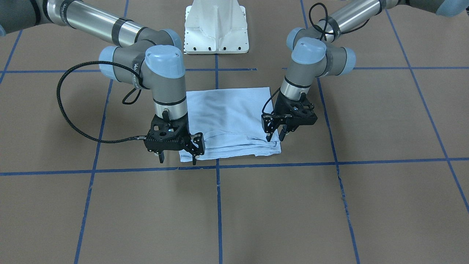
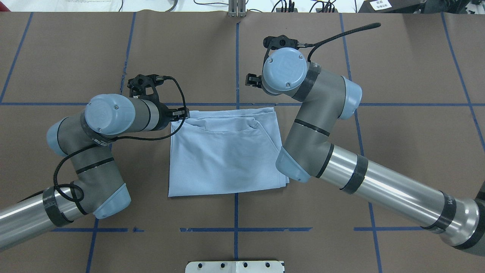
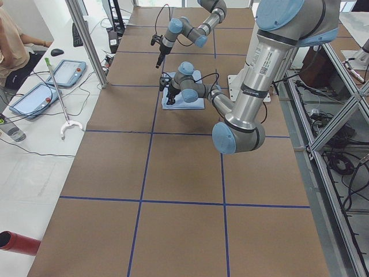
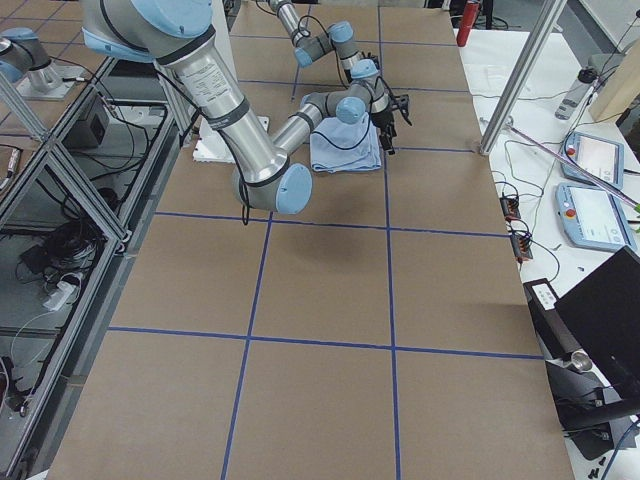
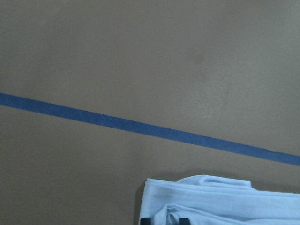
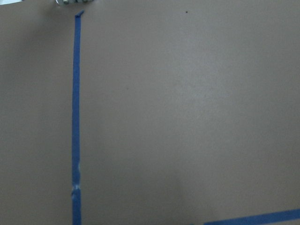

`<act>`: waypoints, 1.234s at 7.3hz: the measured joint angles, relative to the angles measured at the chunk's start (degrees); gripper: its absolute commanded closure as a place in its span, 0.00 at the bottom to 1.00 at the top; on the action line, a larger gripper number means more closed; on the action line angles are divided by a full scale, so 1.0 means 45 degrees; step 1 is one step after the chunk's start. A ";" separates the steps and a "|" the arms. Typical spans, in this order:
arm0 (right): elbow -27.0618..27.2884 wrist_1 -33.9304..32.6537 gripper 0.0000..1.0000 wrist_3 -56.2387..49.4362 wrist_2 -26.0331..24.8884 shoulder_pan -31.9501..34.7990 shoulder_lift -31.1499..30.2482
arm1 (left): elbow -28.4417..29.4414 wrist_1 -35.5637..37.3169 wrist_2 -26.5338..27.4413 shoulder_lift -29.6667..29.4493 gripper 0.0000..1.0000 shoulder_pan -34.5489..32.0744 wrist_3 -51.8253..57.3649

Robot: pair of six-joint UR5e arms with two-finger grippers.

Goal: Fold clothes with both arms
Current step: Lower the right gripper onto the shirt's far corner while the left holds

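Pale lettering (image 1: 136,72) on the right arm (image 1: 165,62), too small to read. Light blue T-shirt (image 1: 227,113), folded into a rough square, at the centre of a brown worktop (image 1: 256,212) gridded with blue tape (image 1: 278,163). Left of frame, right arm's jaws spread wide astride the shirt's lower left corner; contact with cloth unclear. Right of frame, left arm (image 1: 315,55), jaws narrowly parted, tips at the lower right corner.

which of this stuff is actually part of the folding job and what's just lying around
Job: shirt, left gripper, right gripper.
Lying about: white base, tablets, red tube.
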 measured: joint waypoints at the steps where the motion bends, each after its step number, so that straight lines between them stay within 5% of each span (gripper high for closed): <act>1: 0.0006 -0.0030 0.54 0.0786 -0.0143 -0.0407 0.0058 | -0.0298 0.0015 -0.0233 0.0099 0.00 -0.0141 0.0293; 7: -0.0413 -0.0137 0.54 0.1419 -0.1422 -0.1888 -0.0045 | -0.0502 -0.0041 -0.0435 0.0293 0.00 -0.0231 0.0399; 9: -0.0468 -0.0142 0.83 0.1431 -0.1583 -0.1975 -0.0052 | -0.0506 -0.0043 -0.0431 0.0318 0.00 -0.0224 0.0385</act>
